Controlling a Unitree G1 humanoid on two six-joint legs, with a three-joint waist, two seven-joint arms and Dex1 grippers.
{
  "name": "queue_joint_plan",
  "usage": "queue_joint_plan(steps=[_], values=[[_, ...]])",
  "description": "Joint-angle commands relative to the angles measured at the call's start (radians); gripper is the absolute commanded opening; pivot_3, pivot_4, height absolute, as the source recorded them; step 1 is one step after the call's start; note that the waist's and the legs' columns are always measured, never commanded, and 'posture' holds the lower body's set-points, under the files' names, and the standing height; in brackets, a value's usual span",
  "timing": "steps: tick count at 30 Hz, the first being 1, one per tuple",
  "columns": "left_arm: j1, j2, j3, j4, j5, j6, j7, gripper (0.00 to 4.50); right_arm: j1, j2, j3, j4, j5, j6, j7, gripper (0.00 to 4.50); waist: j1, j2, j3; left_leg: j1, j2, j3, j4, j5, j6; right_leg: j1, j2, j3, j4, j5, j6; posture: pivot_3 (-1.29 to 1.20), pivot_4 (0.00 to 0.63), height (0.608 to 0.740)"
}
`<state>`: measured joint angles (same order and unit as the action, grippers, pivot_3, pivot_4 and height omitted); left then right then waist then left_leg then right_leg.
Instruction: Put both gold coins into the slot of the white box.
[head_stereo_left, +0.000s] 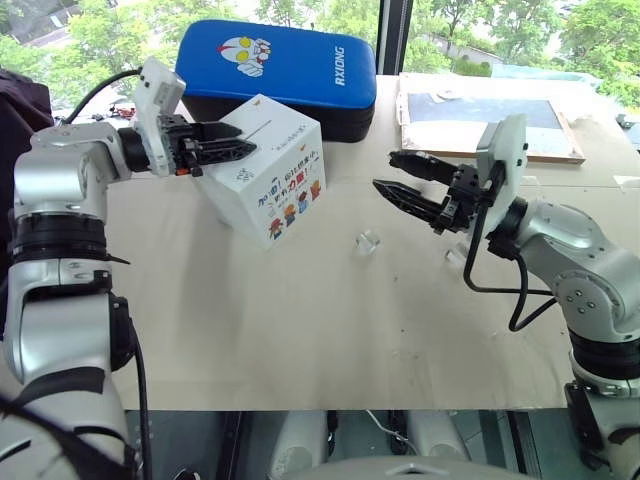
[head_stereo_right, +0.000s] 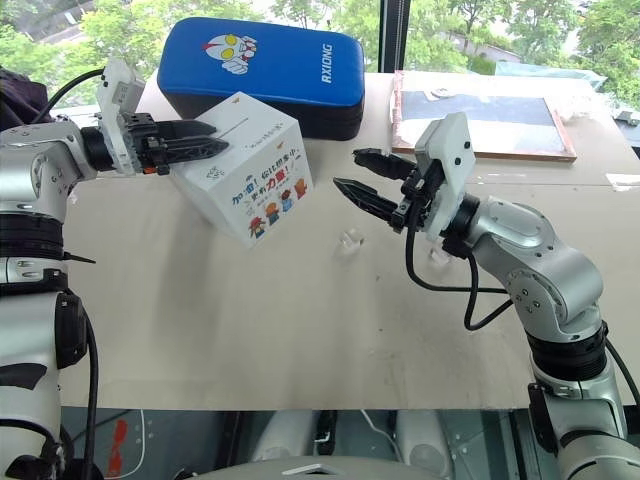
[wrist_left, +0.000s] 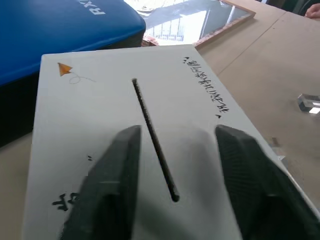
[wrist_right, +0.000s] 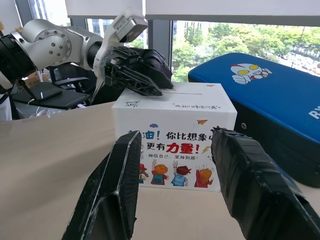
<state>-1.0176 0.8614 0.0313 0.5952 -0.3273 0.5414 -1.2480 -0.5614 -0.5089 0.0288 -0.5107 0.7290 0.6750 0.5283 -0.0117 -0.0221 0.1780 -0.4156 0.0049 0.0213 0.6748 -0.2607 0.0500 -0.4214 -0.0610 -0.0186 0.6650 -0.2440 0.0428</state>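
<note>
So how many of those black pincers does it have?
2. The left gripper is open over the white box and its slot; the right gripper is open above the table.

An office or lab room by large windows (wrist_right: 210, 40) looking out on green trees. A plain pale wooden bench (head_stereo_left: 330, 330) stands against the glass, with a desk chair (wrist_right: 65, 90) behind it beside the window frame.
</note>
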Motion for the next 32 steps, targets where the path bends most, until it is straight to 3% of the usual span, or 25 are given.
queue_joint_plan(steps=[1, 5, 9, 13, 16, 20, 23, 26, 29, 32], values=[[0.006, 0.000, 0.005, 0.002, 0.022, 0.013, 0.029, 4.17, -0.004, 0.000, -0.030, -0.039, 0.004, -0.002, -0.007, 2.41, 0.000, 0.000, 0.000, 0.000, 0.000, 0.000, 0.000, 0.000, 0.000, 0.000, 0.000, 0.000, 0.001, 0.000, 0.000, 0.00, 0.150, 0.740], [-0.032, -0.005, 0.075, 0.009, -0.027, -0.009, 0.043, 4.34, 0.001, 0.000, -0.034, -0.043, 0.009, 0.001, -0.012, 2.41, -0.001, 0.000, 0.000, 0.000, 0.000, 0.000, 0.002, 0.000, 0.000, 0.000, 0.000, 0.000, 0.002, 0.000, 0.000, 0.00, 0.150, 0.740], [0.004, -0.008, 0.192, -0.129, -0.155, -0.007, -0.008, 4.34, 0.030, -0.017, -0.055, -0.053, 0.017, 0.005, -0.006, 2.41, -0.001, 0.000, 0.000, -0.001, 0.000, 0.000, 0.003, 0.000, 0.000, 0.000, 0.000, 0.000, 0.002, 0.000, 0.000, 0.00, 0.150, 0.740], [0.194, -0.002, 0.303, -0.502, -0.352, 0.165, 0.009, 4.34, 0.188, -0.093, -0.127, -0.080, 0.009, -0.032, 0.068, 2.41, 0.000, 0.000, 0.000, -0.003, 0.000, 0.000, 0.002, 0.002, -0.003, 0.000, -0.002, 0.001, -0.003, 0.000, 0.000, 0.00, 0.150, 0.740], [0.377, -0.030, 0.347, -0.802, -0.503, 0.320, 0.116, 4.34, 0.347, -0.131, -0.220, -0.099, 0.039, -0.057, 0.125, 2.41, 0.001, 0.000, 0.000, -0.003, 0.000, 0.000, 0.002, 0.002, -0.003, 0.002, -0.004, 0.003, -0.003, -0.001, 0.003, 0.00, 0.150, 0.740], [0.636, -0.066, 0.336, -1.069, -0.512, 0.342, 0.242, 4.34, 0.556, -0.173, -0.251, -0.088, -0.064, -0.171, 0.211, 2.41, 0.004, 0.002, -0.002, 0.003, 0.000, -0.001, -0.001, 0.000, 0.000, 0.008, -0.010, 0.002, -0.005, -0.001, 0.003, 0.00, 0.150, 0.740], [0.818, -0.158, 0.242, -1.168, -0.380, 0.246, 0.376, 4.34, 0.707, -0.159, -0.214, -0.024, -0.181, -0.308, 0.256, 2.41, 0.004, 0.001, -0.002, 0.004, 0.000, -0.002, 0.000, -0.001, 0.001, 0.008, -0.009, 0.002, -0.003, -0.001, 0.002, 0.00, 0.150, 0.740], [0.992, -0.212, 0.120, -1.157, -0.226, 0.097, 0.418, 4.50, 0.798, -0.126, -0.166, 0.066, -0.284, -0.453, 0.284, 3.20, 0.002, 0.002, -0.002, 0.013, 0.000, 0.000, -0.001, -0.001, 0.001, 0.015, -0.008, 0.005, -0.002, -0.001, 0.001, 0.00, 0.150, 0.740], [1.067, -0.250, 0.050, -1.066, -0.094, -0.066, 0.449, 4.50, 0.819, -0.096, -0.153, 0.125, -0.328, -0.544, 0.297, 4.45, 0.003, 0.002, -0.002, 0.022, 0.000, 0.001, -0.002, -0.001, 0.001, 0.022, -0.008, 0.006, -0.003, -0.003, -0.003, 0.00, 0.150, 0.740], [1.095, -0.266, 0.028, -1.025, -0.079, -0.100, 0.448, 4.50, 0.813, -0.057, -0.167, 0.167, -0.334, -0.603, 0.288, 4.45, 0.003, 0.002, -0.002, 0.023, 0.001, 0.001, -0.001, 0.000, 0.000, 0.022, -0.008, 0.005, -0.003, -0.001, -0.006, 0.00, 0.150, 0.740]])
